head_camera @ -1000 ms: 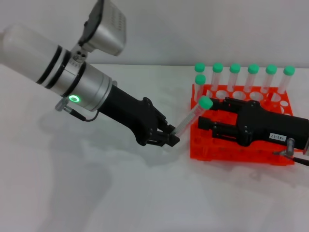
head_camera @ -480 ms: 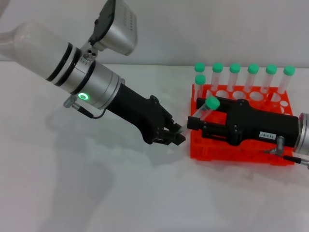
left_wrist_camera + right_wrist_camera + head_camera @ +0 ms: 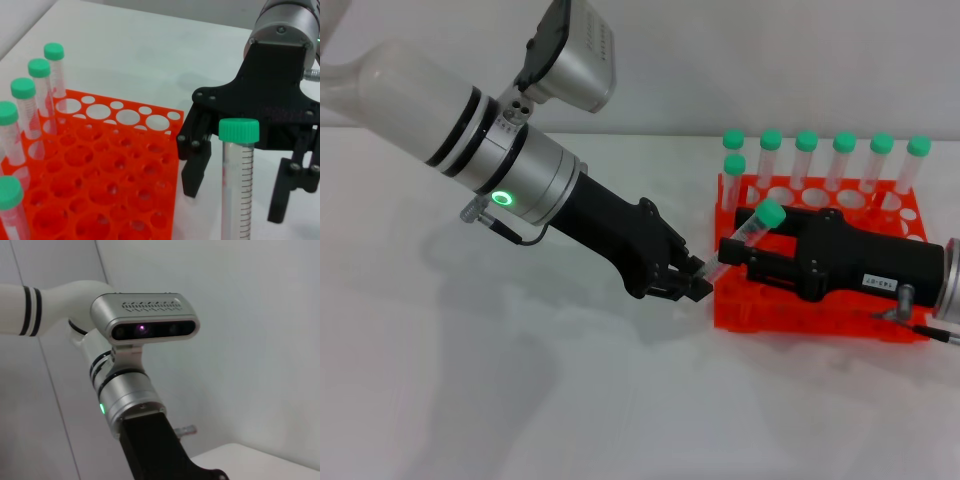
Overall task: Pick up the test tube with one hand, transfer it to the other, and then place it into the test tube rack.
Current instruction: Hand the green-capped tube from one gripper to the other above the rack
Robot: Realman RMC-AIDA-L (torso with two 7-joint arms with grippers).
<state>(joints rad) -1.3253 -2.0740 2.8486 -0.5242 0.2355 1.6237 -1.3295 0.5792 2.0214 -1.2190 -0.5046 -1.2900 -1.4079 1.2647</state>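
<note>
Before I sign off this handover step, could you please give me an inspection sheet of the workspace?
Surface: white table, bare apart from the rack.
Job's things: test tube tilted in the air between both tools, green cap up; orange rack standing on the table.
Clutter: seven other capped tubes standing along the rack's far side.
Grippers: left tool grips the tube's lower end; right tool is over the rack, its fingers open either side of the tube.
Cables: thin cable at the left wrist; another at the right wrist.
Surroundings: plain pale wall.
</note>
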